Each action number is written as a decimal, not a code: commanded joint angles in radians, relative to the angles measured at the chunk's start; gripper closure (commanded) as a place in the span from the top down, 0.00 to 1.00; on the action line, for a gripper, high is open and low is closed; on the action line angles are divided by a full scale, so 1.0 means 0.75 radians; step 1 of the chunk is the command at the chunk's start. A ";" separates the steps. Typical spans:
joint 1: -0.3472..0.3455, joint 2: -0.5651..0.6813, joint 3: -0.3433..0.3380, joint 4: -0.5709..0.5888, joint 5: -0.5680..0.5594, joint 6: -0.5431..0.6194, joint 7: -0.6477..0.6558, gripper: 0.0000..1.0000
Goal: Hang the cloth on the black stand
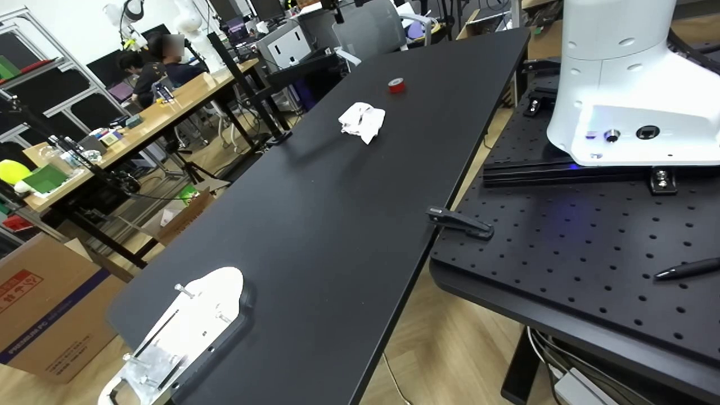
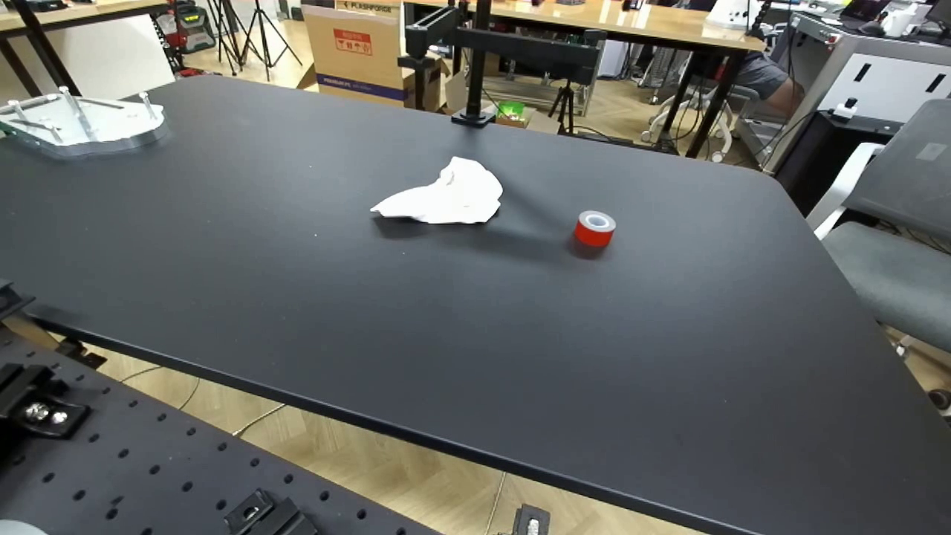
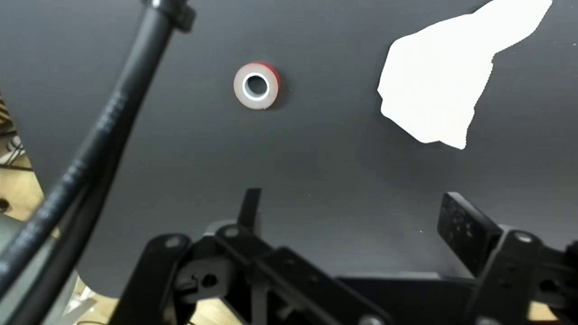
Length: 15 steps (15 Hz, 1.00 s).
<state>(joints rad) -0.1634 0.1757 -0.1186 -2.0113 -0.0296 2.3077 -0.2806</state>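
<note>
- Jaws of the gripper (image 3: 354, 212): spread wide in wrist view, dark tabletop (image 3: 316, 153) showing through the gap
- Cloth (image 3: 433, 85): up-picture of the jaws, past the picture-right one, well clear of it; white, blown out there, folds unreadable, narrow tail pointing away from the jaws toward the upper corner
- Same cloth in both exterior views: crumpled, lying on the tabletop, apart from the black stand
- Tape roll (image 3: 256, 85): also up-picture of the jaws, past the picture-left one, apart from it; red side, pale top face, sits flat with hole up
- Tape roll and cloth apart, roughly level with each other beyond the jaws
- Black cable (image 3: 83, 164): picture-left of the jaws, diagonal across wrist view
- Black stand (image 2: 477, 74): upright post plus side arm, base at tabletop edge, behind cloth in an exterior view; place against the jaws, cannot tell
- White board (image 1: 188, 318) with pegs: on tabletop in both exterior views, cloth between it and tape roll; place against the jaws, cannot tell
- White robot base (image 1: 624, 84): on perforated plate (image 1: 562, 236) beside the tabletop, in an exterior view; jaws relation unclear
</note>
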 commanded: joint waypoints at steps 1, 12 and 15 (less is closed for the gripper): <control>-0.032 0.067 -0.014 -0.077 0.088 0.082 0.065 1.00; -0.056 0.162 0.014 -0.075 0.163 0.037 -0.045 1.00; -0.064 0.164 0.029 -0.071 0.165 0.028 -0.119 1.00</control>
<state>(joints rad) -0.1993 0.2978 -0.1145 -2.0687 0.0962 2.3375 -0.3175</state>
